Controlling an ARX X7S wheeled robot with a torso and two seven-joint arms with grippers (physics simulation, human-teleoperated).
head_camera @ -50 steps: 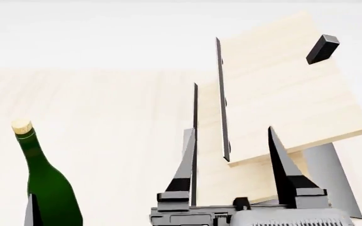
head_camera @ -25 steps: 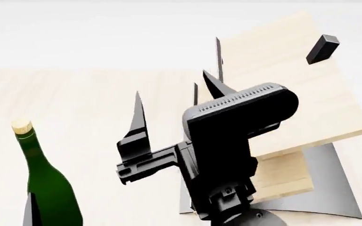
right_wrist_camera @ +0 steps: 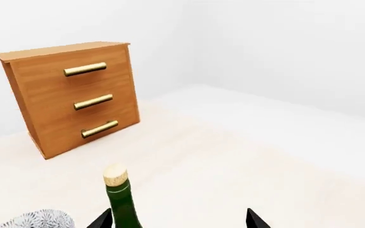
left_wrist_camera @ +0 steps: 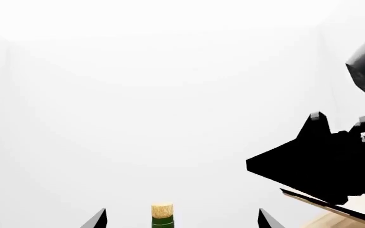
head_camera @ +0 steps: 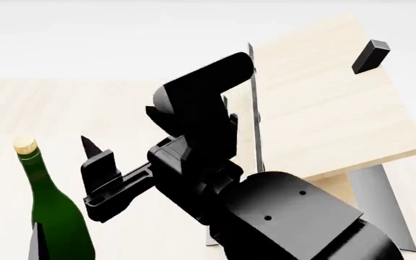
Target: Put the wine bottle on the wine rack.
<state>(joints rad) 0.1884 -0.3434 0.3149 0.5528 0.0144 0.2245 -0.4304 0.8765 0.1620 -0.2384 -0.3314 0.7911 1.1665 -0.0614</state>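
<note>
Bottle [head_camera: 49, 206] stands upright beyond the left gripper's [left_wrist_camera: 181, 221] spread fingers — open, not clamped. Right gripper [right_wrist_camera: 179, 219] is open too, bottle near one finger, rack [head_camera: 324, 108] behind its arm — unloaded.

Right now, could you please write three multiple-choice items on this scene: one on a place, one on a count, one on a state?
1. In the head view, the wine bottle stands where from the wine rack?
A left
B right
C on it

2. How many brass handles has the drawer cabinet?
A two
B three
C five

3. The bottle is
A lying flat
B upright, corked
C upright, uncorked

Key: 1 A, it stands apart at the left edge; 2 B, three bars show; 3 B, the pale cork sits on top.
</note>
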